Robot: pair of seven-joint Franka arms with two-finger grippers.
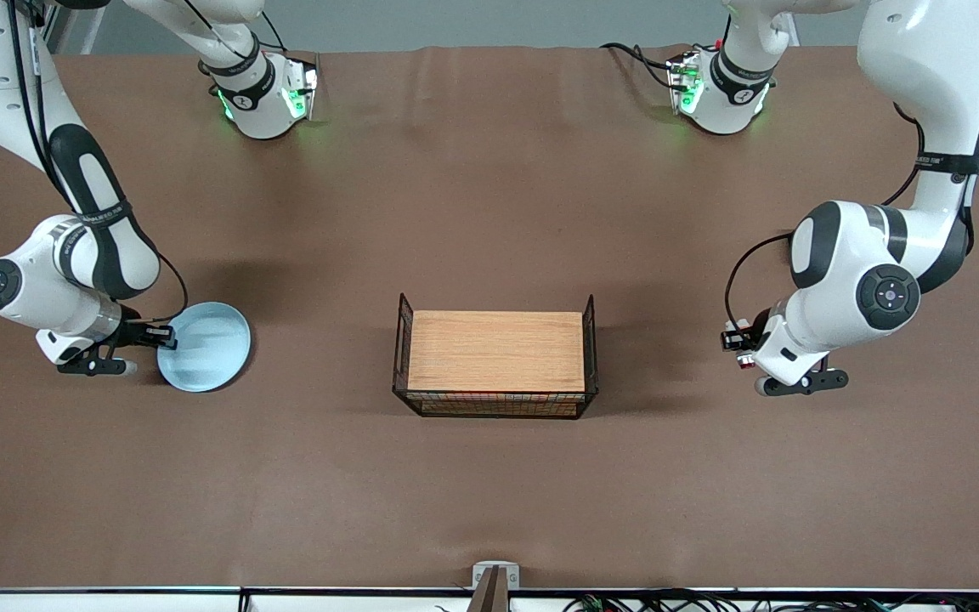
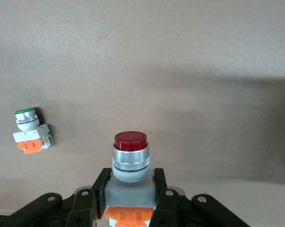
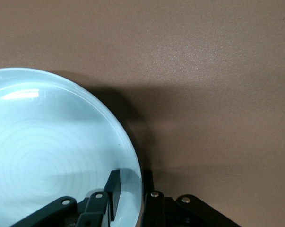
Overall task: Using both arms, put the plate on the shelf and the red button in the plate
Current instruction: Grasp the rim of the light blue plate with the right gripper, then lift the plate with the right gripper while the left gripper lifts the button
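Observation:
The light blue plate (image 1: 209,348) is at the right arm's end of the table. My right gripper (image 1: 162,337) is closing on its rim, one finger inside the plate and one outside, as the right wrist view shows on the plate (image 3: 47,151) and gripper (image 3: 131,191). The plate casts a shadow on the table under its rim. My left gripper (image 1: 740,347) is raised over the left arm's end of the table, shut on the red button's (image 2: 130,163) white-grey body. The dark red cap points away from the gripper (image 2: 130,191) and the orange block sits between the fingers.
A black wire basket (image 1: 403,340) with a wooden board as its floor stands at the table's middle. A similar push-button part with a green cap (image 2: 31,130) lies on the brown table near my left gripper.

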